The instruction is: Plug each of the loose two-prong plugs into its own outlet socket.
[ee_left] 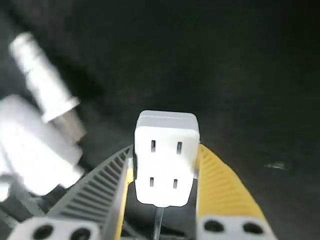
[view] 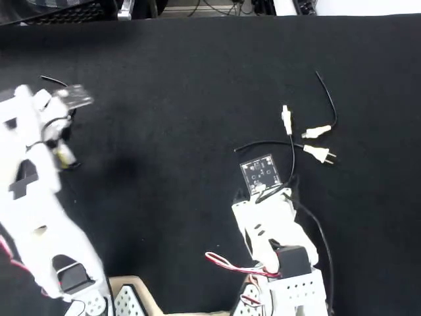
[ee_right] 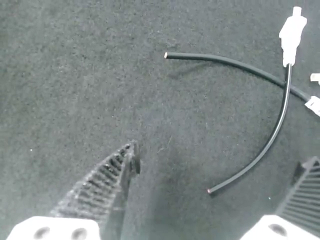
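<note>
Your left arm (view: 33, 197) rises closest to the lens, at the left edge of the black bench (view: 171, 79). Your right arm (view: 276, 230) stands at the near edge, right of the middle. Beyond it, toward the right edge, three white two-prong plugs lie loose and near one another: a far plug (view: 287, 118), a middle plug (view: 317, 131) and a near plug (view: 319, 155), each on a short black cord.

At the left wrist, your left gripper (ee_left: 166, 150) pinches a white outlet block (ee_left: 167, 132) between its fingers. The block stands upright, with two pairs of slots facing the camera. A blurred white piece (ee_left: 40, 130) sits just beside it, and you cannot tell what it is.

At the right wrist, your right gripper (ee_right: 220, 155) is spread wide over the bench. The far plug (ee_right: 292, 32) lies beyond the fingers, its cord (ee_right: 270, 145) curving back to end between them. A second cord (ee_right: 225, 60) crosses it.
</note>
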You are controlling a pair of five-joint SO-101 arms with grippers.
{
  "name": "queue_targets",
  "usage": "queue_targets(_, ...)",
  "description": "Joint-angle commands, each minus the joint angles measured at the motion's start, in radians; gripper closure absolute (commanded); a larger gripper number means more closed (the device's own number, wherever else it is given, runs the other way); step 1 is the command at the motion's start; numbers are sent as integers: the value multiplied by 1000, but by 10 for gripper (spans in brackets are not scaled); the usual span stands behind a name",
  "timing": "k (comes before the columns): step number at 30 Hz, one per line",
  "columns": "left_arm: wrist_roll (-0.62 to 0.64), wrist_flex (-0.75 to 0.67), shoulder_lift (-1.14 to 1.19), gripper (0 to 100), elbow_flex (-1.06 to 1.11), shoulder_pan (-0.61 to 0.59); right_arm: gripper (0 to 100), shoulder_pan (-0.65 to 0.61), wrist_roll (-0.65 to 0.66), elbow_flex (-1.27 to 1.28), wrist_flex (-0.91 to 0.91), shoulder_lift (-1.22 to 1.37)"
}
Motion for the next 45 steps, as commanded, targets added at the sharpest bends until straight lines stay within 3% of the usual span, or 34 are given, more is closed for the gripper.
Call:
queue_targets(1,12,215,-48,972,-104,134,543,-9,9,-2,-15,-74)
queue_targets(7,299,221,-127,971,-30,366,543,-9,9,-2,-15,-74)
queue_targets(15,423,212,-273,971,303,723,543,-9,9,-2,-15,-74)
queue_targets(18,514,118,-285,971,332,799,543,-9,9,-2,-15,-74)
queue_targets(22,657,-80,-284,970,338,817,543,-9,9,-2,-12,-74)
queue_targets(31,746,-374,-141,969,341,823,543,-9,9,-2,-9,-74)
queue_targets(35,763,-373,-21,848,311,839,543,-9,9,-2,-9,-74)
queue_targets(38,852,-304,-25,762,219,820,543,-9,9,-2,-9,-74)
queue_targets(42,878,-212,-38,750,91,834,543,-9,9,-2,-9,-74)
queue_targets(45,875,-60,-74,750,-93,831,543,-9,9,-2,-9,-74)
